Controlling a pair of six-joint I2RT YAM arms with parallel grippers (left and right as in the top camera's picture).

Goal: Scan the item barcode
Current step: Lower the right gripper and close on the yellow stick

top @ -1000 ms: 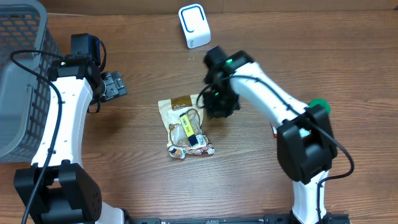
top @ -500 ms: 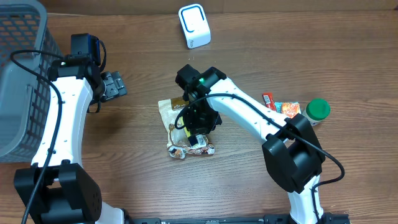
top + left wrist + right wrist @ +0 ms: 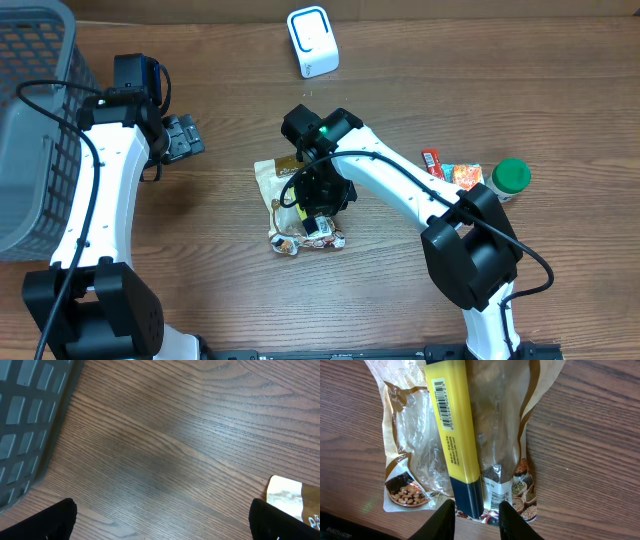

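Note:
A yellow box-shaped item with a dark cap lies on a clear nut bag in the middle of the table. In the right wrist view the yellow item shows a printed barcode on its upper face. My right gripper hangs right over its dark end, open, one finger on each side with a gap on the right. A white scanner stands at the back. My left gripper stays wide open over bare wood.
A grey mesh basket fills the far left, and its wall shows in the left wrist view. A green-lidded jar and small snack packets lie to the right. A corner of the nut bag shows beside my left gripper.
My right arm swung left from beside the bag to over the yellow item, then held still. Its jaws spread slightly. The left arm has not moved.

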